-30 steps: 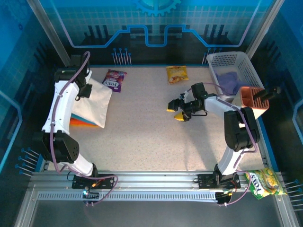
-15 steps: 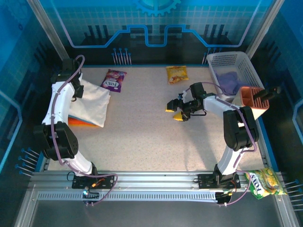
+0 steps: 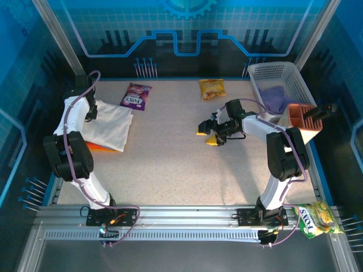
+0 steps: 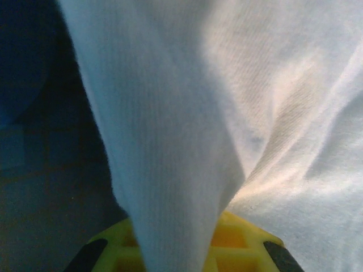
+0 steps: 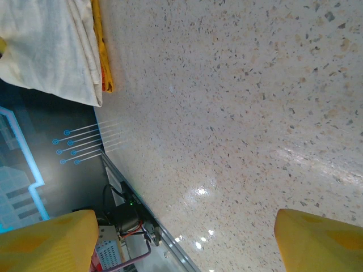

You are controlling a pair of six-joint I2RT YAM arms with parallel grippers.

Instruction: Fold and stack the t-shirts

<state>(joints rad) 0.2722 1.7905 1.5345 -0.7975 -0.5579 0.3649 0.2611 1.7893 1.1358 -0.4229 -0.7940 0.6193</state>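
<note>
Seen from above, the white t-shirt point(image 3: 112, 126) lies with its left end held up by the left gripper, just left of the purple snack packet point(image 3: 136, 95) and a little nearer the arm bases, with one corner close to the packet. An orange t-shirt point(image 3: 96, 147) peeks out from under the white shirt's edge on the side away from the packet. The left gripper point(image 3: 89, 110) sits at the white shirt's corner, left of the packet.

The left wrist view fills in what the overhead camera cannot. White cloth is gathered into a ridge that runs down between the yellow fingers point(image 4: 235, 241) and drapes over them. The tips are hidden, but they appear closed on that fold.

The right gripper point(image 3: 206, 137) is well apart from the packet, to its right and nearer the bases. Its own camera shows the two yellow fingertips point(image 5: 45, 241) spread wide over bare speckled tabletop with nothing between them. That view also catches the white shirt's layered edge with the orange cloth beside it, which the overhead view shows less clearly.

A yellow snack packet point(image 3: 211, 89) lies to the right of the purple one along the far edge. Farther right stands a white basket point(image 3: 258, 73) with purple cloth inside.
</note>
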